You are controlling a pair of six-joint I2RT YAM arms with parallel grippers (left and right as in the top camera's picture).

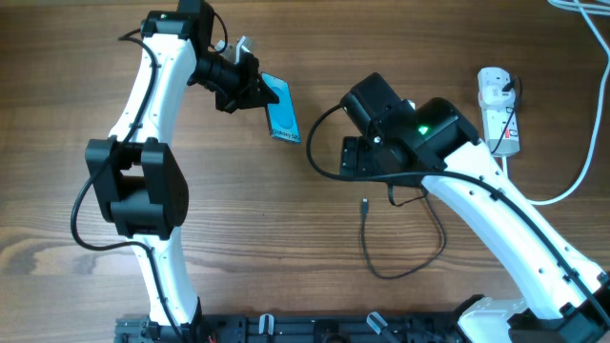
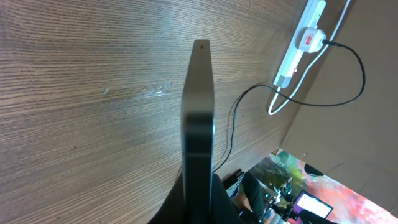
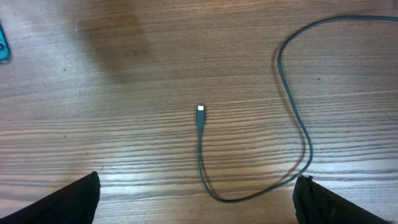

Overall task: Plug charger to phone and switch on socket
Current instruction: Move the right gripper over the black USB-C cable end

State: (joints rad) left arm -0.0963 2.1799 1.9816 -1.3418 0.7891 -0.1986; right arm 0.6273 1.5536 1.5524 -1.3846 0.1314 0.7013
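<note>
Closest thing to the lens in the left wrist view is the phone [image 2: 198, 124], seen dead edge-on and clamped in the left gripper [image 1: 250, 84]. So the phone's in hand, slightly left of the table's [image 1: 315, 286] middle. Its long axis runs from the gripper toward the near right, free end leading.

That's about all that's done, I'd say. The charger [image 3: 200, 111] lies loose on the wood, roughly mid-table, with its metal tip pointing to the far side and the cable trailing near before looping off right. The right gripper [image 3: 196, 180] hovers over it, jaws spread wide, holding nothing.

Left to do: grab the connector, mate it with the phone, then flip the switch on the socket [image 1: 498, 112] at the far right. Can't tell whether it's on.
</note>
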